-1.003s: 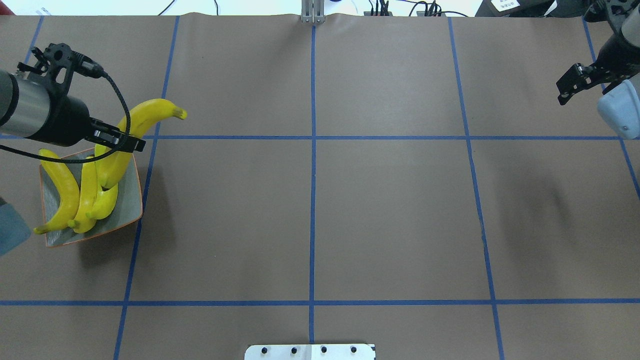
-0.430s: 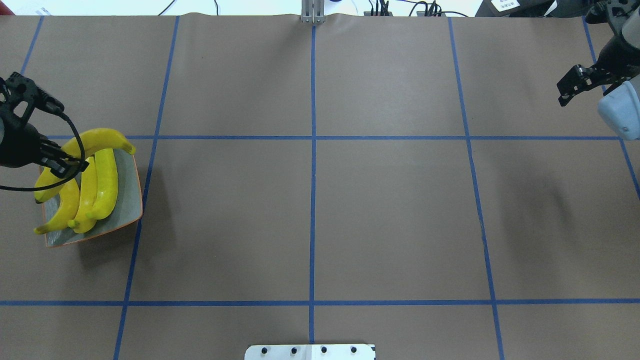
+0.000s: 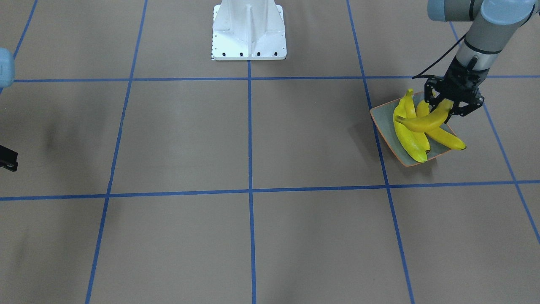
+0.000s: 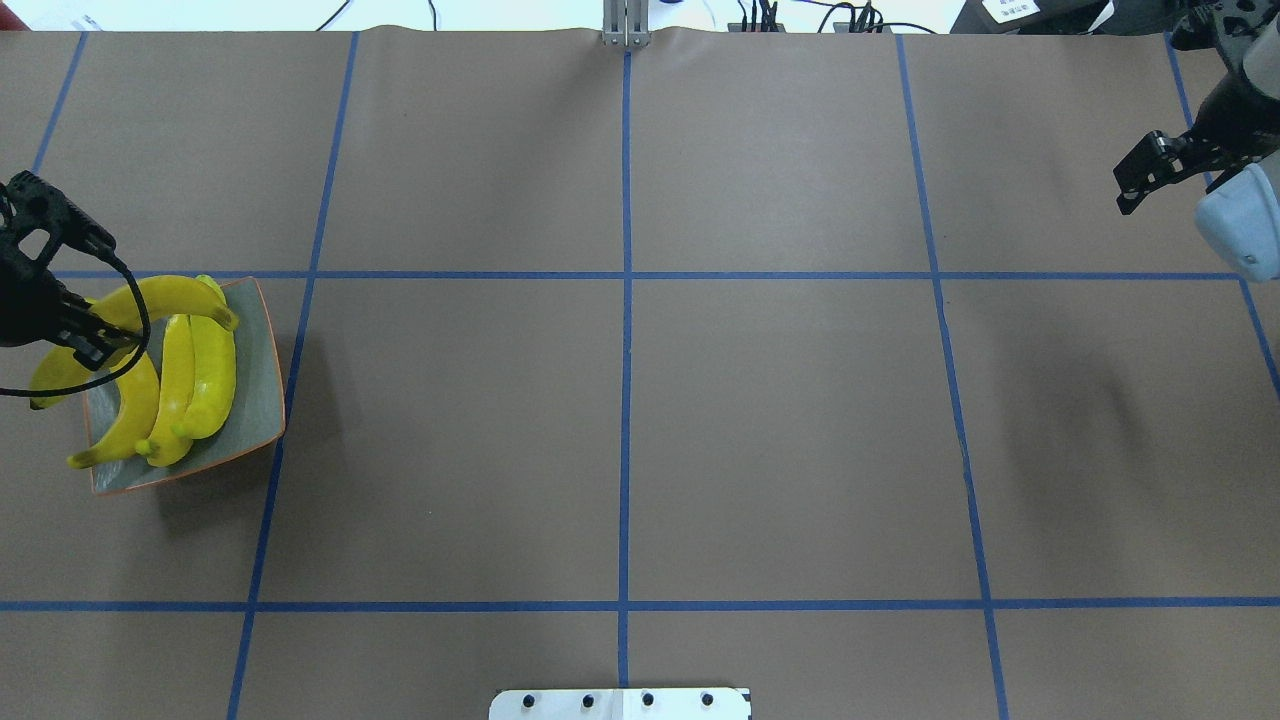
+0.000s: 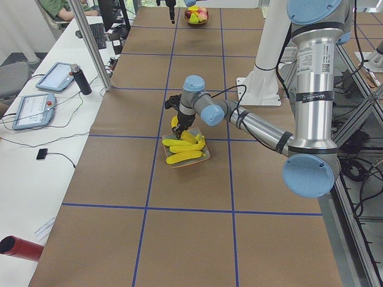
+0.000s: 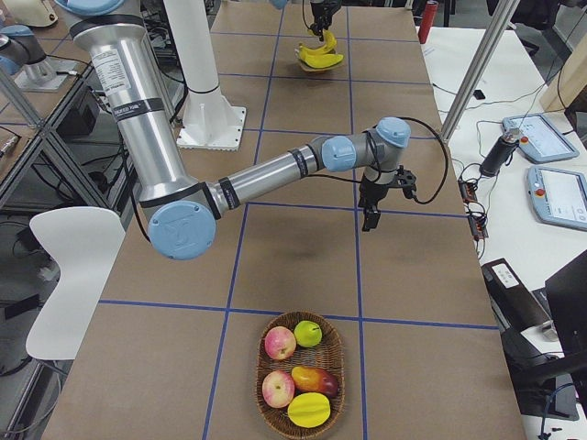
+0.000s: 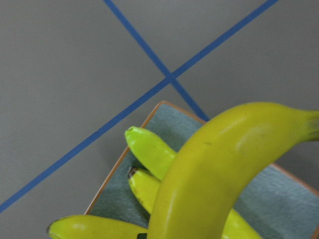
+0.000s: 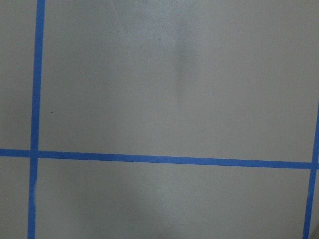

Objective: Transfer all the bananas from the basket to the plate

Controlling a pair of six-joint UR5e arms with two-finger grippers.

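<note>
Tabletop basket [image 6: 336, 346] shows from above; left claw [image 3: 450, 110] pinches banana [image 3: 422, 122].

three yellow bananas [image 4: 210, 370] lie together in the grey-green plate [image 4: 258, 392]; a fourth banana [image 4: 175, 292] crosses above them.

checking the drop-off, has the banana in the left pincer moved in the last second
Yes. Seen from overhead, the held banana moved left and nearer the robot: its tip, once past the blue tape line, is now over the plate.
</note>
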